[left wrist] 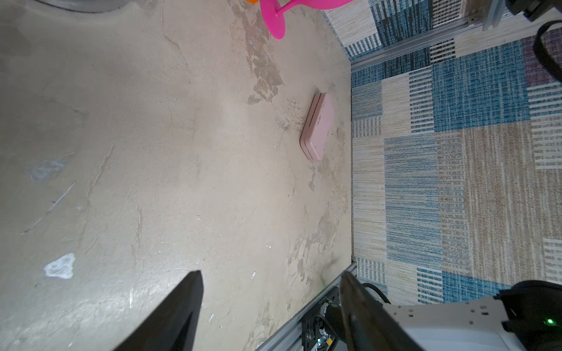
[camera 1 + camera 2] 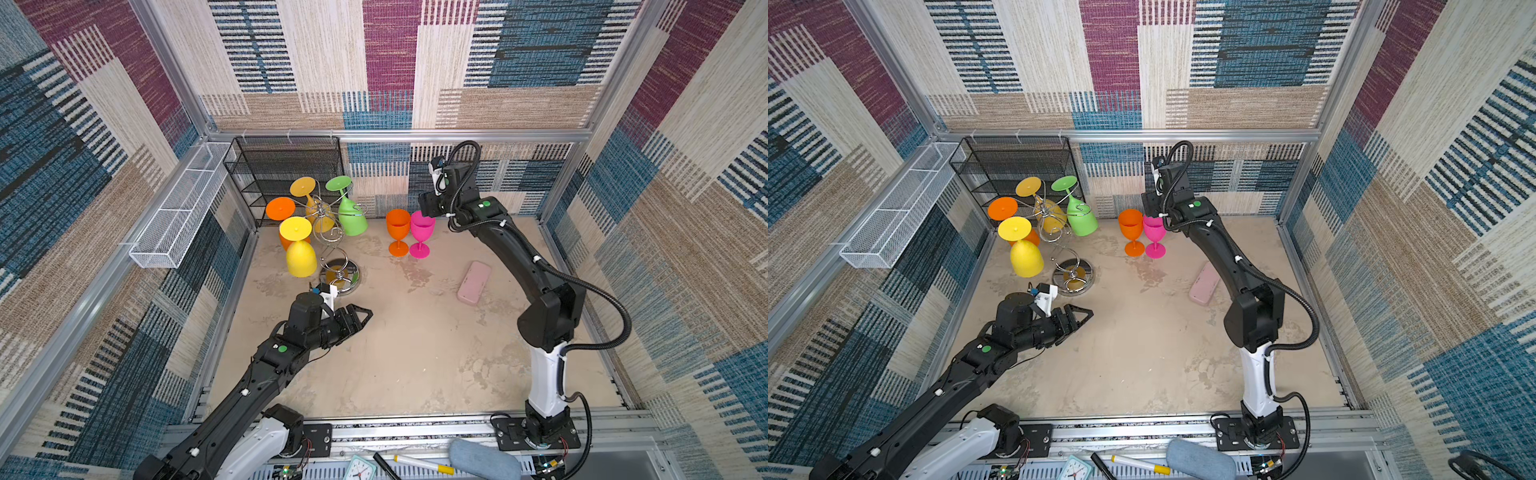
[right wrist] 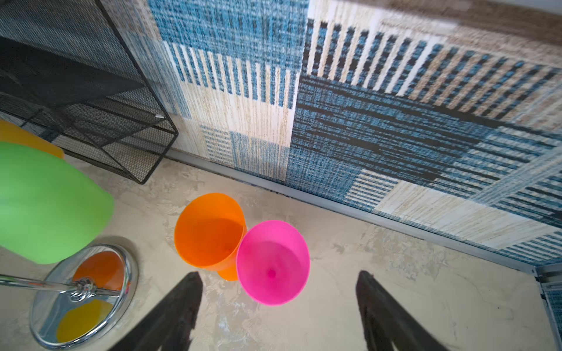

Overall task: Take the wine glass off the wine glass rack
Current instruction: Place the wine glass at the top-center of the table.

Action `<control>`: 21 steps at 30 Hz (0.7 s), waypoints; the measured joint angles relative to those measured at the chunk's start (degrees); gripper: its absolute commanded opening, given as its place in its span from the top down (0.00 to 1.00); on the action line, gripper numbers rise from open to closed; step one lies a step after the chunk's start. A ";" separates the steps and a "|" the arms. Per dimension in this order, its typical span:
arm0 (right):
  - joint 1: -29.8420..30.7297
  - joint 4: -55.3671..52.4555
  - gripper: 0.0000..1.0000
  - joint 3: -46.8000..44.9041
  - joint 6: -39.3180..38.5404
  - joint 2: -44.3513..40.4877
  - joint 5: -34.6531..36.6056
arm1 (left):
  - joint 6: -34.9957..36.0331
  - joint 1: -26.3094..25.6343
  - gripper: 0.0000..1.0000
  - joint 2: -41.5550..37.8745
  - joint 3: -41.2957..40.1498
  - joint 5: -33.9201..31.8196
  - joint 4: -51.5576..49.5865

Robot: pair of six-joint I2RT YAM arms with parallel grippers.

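Observation:
The chrome wine glass rack (image 2: 337,277) stands at the back left on its round mirrored base (image 3: 45,310). Several plastic wine glasses hang upside down from its arms, among them a yellow one (image 2: 300,257) and a green one (image 2: 352,216). To the right of the rack an orange glass (image 2: 398,230) and a pink glass (image 2: 422,232) stand upright on the table, touching. My right gripper (image 3: 278,275) is moving well above the pink glass (image 3: 273,261), open and holding nothing. My left gripper (image 1: 270,273) is open and empty, well above the table in front of the rack base.
A black mesh shelf unit (image 2: 286,174) stands behind the rack. A long white mesh basket (image 2: 178,208) hangs on the left wall. A flat pink case (image 2: 473,282) lies at mid-right. A clock, pens and a grey-blue pouch (image 2: 482,459) sit on the front rail.

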 measured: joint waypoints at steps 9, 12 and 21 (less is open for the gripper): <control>0.98 19.21 0.14 -33.20 7.56 -24.76 -3.19 | 4.85 -0.07 0.26 -7.93 3.96 -4.33 -11.21; 2.84 25.35 0.14 -42.21 10.67 -31.04 -4.61 | 5.40 -0.07 0.26 -10.05 4.98 -5.73 -14.82; 7.69 32.41 0.15 -53.88 16.46 -37.44 -6.56 | 8.00 -0.02 0.31 -9.18 15.91 -7.58 -22.60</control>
